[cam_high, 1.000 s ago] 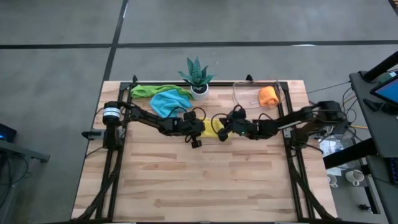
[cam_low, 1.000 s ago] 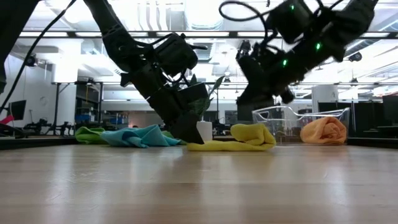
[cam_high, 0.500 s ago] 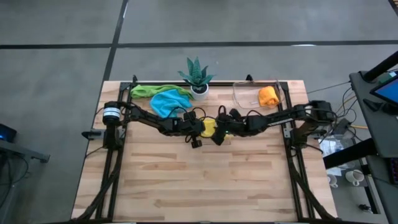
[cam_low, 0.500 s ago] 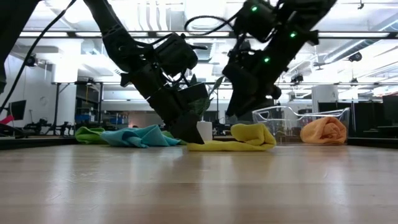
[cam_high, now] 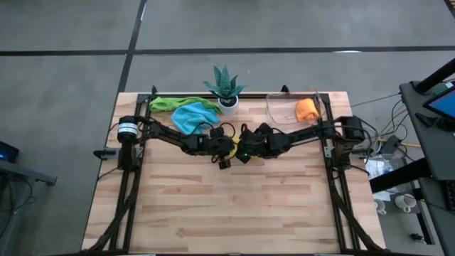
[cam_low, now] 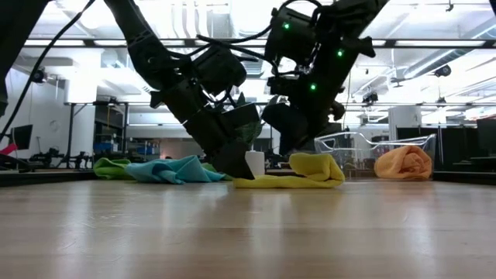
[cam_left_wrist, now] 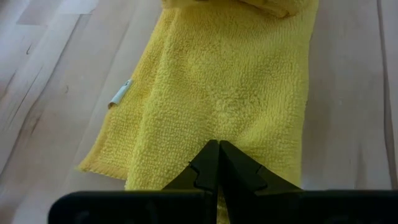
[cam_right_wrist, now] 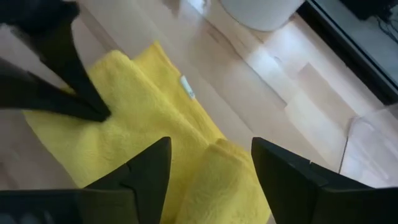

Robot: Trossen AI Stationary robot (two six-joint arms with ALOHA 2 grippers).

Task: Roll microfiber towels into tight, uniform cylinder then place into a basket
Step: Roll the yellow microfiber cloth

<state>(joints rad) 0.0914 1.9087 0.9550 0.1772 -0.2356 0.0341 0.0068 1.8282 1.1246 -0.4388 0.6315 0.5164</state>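
A yellow towel (cam_low: pixel 304 175) lies at the table's middle. Its right part is rolled up (cam_right_wrist: pixel 217 180) and its left part lies flat (cam_left_wrist: pixel 205 81) on the wood. My left gripper (cam_left_wrist: pixel 218 147) is shut, with its tips down on the flat part. My right gripper (cam_right_wrist: pixel 211 168) stands open just above the roll, one finger on each side of it. In the high view both grippers (cam_high: pixel 226 148) (cam_high: pixel 245 149) hide most of this towel. The clear basket (cam_high: pixel 284 112) at the far right holds an orange rolled towel (cam_high: pixel 306 109). My left gripper presses its shut fingertips (cam_left_wrist: pixel 208 158) down on the flat, unrolled part of the yellow towel (cam_left_wrist: pixel 217 124), close to that part's free end. It slants down from the table's left. The cloth lies flat on the table under the tips. My right gripper is over the roll; I cannot tell whether its fingers touch it.
A blue towel (cam_high: pixel 192 116) and a green towel (cam_high: pixel 174 104) lie crumpled at the far left. A potted plant (cam_high: pixel 225 87) in a white pot stands at the far edge, between them and the basket. The near half of the table (cam_high: pixel 234 206) is bare wood.
My right gripper has gone slightly toward the table's left, over the yellow towel's roll, close to my left gripper. The yellow towel has stayed where it was.
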